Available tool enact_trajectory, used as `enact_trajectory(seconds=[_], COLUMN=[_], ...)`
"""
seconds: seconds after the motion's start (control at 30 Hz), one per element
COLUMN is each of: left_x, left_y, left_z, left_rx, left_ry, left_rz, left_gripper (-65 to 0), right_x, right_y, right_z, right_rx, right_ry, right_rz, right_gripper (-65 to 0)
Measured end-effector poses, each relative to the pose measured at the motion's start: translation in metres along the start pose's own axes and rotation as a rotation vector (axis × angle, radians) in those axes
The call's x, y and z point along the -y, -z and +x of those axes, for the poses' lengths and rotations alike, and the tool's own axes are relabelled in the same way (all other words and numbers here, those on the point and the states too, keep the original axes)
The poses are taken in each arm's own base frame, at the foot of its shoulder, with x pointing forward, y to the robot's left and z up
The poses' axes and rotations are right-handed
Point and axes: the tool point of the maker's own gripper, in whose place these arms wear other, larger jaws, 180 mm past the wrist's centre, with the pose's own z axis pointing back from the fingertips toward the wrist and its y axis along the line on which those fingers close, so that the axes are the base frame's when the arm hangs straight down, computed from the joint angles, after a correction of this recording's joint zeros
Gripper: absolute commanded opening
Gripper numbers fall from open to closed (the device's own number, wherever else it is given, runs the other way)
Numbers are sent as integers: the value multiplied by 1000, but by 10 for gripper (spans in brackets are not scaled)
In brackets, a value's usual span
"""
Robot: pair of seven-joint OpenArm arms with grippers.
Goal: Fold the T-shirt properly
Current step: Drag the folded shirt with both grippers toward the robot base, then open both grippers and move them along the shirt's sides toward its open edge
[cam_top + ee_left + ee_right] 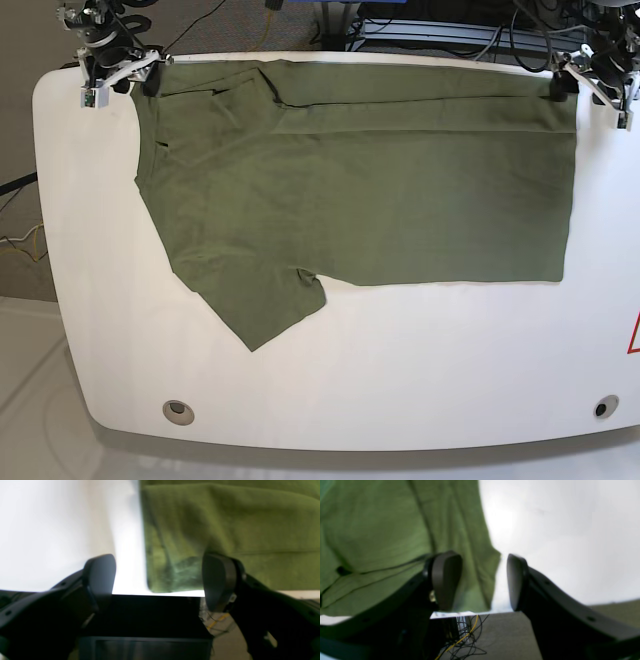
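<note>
Both arms are parked way out at the far corners in the base view. The left black two-fingered hand (158,580) has its curved pads spread really wide, nothing pinched between them. The right black two-fingered hand (483,581) is parted too, a bit narrower, and it's not gripping anything either. Both wrists are tipped down, well above the table.

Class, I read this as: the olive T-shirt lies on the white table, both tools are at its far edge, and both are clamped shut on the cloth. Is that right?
Not quite. The T-shirt does lie on the white table with both tools at its far edge, but the left tool and right tool are open, gripping nothing. Both wrist views show it.
</note>
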Motion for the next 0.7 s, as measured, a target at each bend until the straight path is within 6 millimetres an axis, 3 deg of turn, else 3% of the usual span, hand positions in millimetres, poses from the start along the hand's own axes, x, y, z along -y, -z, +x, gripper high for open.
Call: enact_trajectory(seconds=[0.13,0.27,0.37,0.5,0.6,0.7], left_x=[-19,-23,-19,-7,-3,-3], left_y=[-12,-19,-20,-20,-21,-20], left_z=[20,42,62,88,105,119], left_rx=[56,124,186,265,314,330], left_ry=[5,21,50,76,80,80], left_rz=[72,96,97,68,61,60], left_gripper=[-178,-230,-270,-269,-251,-207], right_x=[5,5,-7,-24,-34,-32], right_y=[-5,-6,0,8,10,14], right_z=[10,28,54,100,131,149], right_rx=[32,79,116,224,296,301], right_ry=[27,24,-9,-47,-76,-131], right_rz=[-7,-7,11,49,74,45], right_gripper=[-339,-344,-347,-346,-341,-337])
